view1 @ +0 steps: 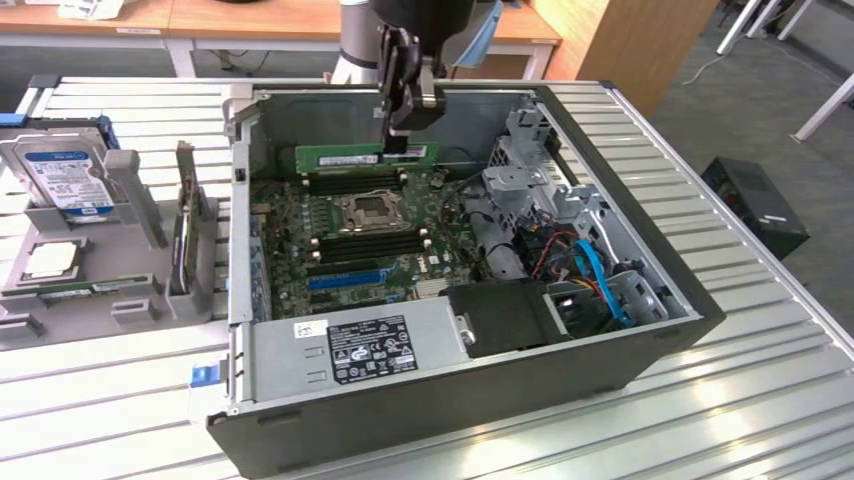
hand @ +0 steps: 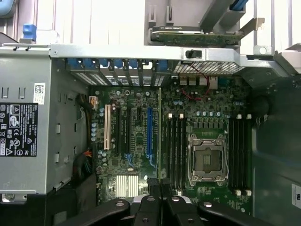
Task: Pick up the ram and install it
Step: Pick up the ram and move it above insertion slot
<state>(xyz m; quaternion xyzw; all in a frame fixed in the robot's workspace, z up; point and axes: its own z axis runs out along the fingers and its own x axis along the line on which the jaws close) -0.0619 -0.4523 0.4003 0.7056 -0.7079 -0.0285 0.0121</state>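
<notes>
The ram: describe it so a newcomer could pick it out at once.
Find the open computer case on the slatted table. Inside, above the motherboard, the arm's jaws hold the ram: a long, thin green stick with a white sticker, unlike the wider green card standing outside the case.

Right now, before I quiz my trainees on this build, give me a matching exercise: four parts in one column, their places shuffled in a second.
1 ram
2 hard drive
3 processor socket
4 power supply

A in the grey rack outside the case
B along the case's side nearest the exterior camera
C gripped by the end effector
D between the memory slot banks

Pairs: 1-C, 2-A, 3-D, 4-B
</notes>
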